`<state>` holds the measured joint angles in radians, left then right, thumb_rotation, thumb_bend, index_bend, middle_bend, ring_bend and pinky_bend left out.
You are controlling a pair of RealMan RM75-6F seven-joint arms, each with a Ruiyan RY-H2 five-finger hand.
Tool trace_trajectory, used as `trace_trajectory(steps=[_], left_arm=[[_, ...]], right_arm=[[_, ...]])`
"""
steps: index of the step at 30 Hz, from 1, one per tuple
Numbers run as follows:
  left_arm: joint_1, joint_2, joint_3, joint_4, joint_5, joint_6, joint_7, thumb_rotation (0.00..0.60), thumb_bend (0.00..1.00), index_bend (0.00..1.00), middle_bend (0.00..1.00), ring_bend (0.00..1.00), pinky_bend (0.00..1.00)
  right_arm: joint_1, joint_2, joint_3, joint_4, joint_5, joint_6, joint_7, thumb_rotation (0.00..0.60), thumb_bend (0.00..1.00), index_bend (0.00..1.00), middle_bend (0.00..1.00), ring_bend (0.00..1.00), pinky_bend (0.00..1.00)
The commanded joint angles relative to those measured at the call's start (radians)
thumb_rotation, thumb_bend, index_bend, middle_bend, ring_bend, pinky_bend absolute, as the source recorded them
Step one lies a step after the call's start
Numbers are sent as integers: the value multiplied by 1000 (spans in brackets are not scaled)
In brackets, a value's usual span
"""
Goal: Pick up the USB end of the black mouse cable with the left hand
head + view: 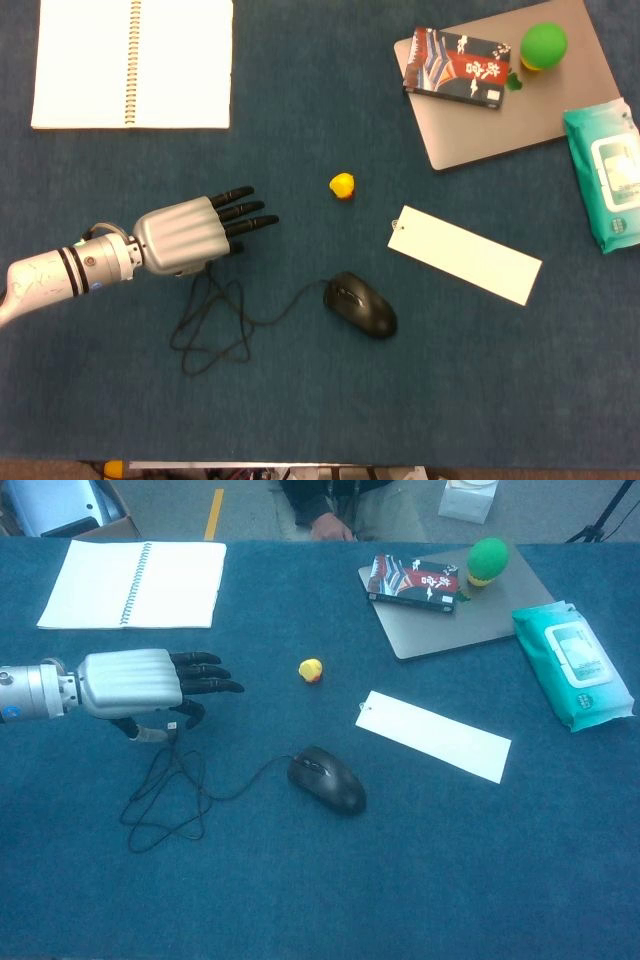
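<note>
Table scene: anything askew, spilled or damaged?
Nothing spilled or damaged. The mouse cable lies in loose tangled loops left of the black mouse, and the white paper strip sits at a diagonal. The left robot hand is over the cable's end.

Head view: looks straight down on blue tabletop (300, 420) from high above; far edge lies toward frame top, floor strip shows along bottom edge. Chest view: lower, oblique, faces forward across tabletop (420, 880); floor and seated person (345, 505) show beyond far edge.

Shared: fingers (240, 215) (205, 673) at left, mouse (361, 304) (327, 779) beyond fingertips, notebook (130, 62) (135, 582) far side of fingers, laptop (520, 110) (470, 615) well past fingertips.
</note>
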<state>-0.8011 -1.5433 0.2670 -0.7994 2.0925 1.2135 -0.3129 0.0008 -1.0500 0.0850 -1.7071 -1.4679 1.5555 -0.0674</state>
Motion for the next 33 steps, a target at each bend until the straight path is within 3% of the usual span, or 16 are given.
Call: trace_trajectory(steps=[1,33], left_arm=[[-3,-6,11,11,-4,3,-1,600,269,457,0,0,0],[4,-65,87,132,-49,43,-43,600,269,480,0,0,0]], right_arm=[[0,0,0,-2,0,1,-3,600,375,403,363,234,344],[-9,4,0,-28,-1,14,-33,600,375,403,363,234,344]])
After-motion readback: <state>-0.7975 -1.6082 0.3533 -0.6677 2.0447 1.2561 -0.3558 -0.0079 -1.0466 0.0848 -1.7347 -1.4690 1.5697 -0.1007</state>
